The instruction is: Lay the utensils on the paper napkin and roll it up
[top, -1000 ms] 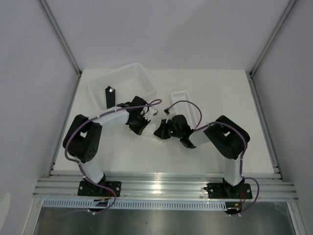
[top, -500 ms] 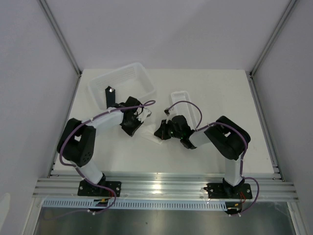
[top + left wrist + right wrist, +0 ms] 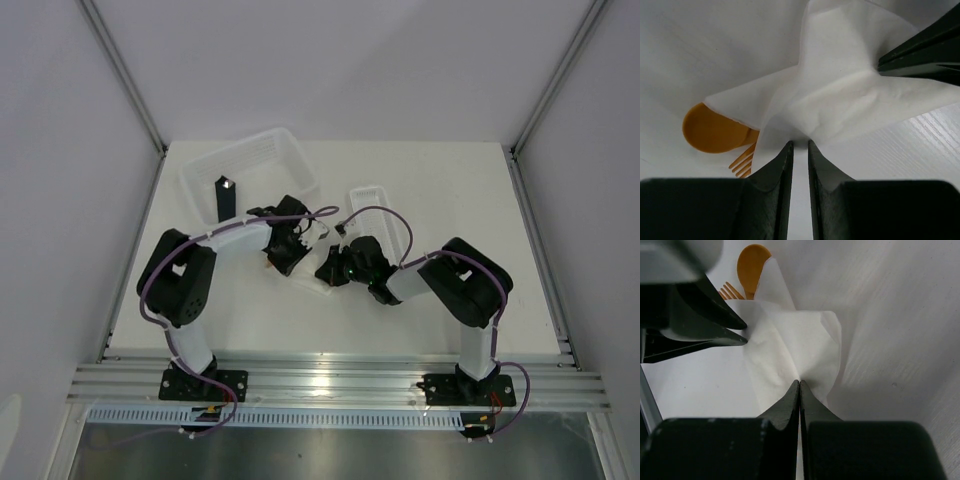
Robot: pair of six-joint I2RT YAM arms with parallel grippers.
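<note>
Seemingly, the left hand (image 3: 799,145) and right hand (image 3: 799,382) are pinching bunched folds of the limp, tear-prone paper napkin (image 3: 840,95) over the spoon (image 3: 710,132) and fork (image 3: 742,162).

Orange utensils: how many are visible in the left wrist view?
2. The spoon pokes out bowl-first at the left of the folded napkin; the fork shows only its tines just below the spoon. A third may be hidden under the napkin.

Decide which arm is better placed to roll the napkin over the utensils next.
Probably left: the left gripper pinches the paper napkin right beside the spoon and fork; the right gripper pinches it farther from them.
</note>
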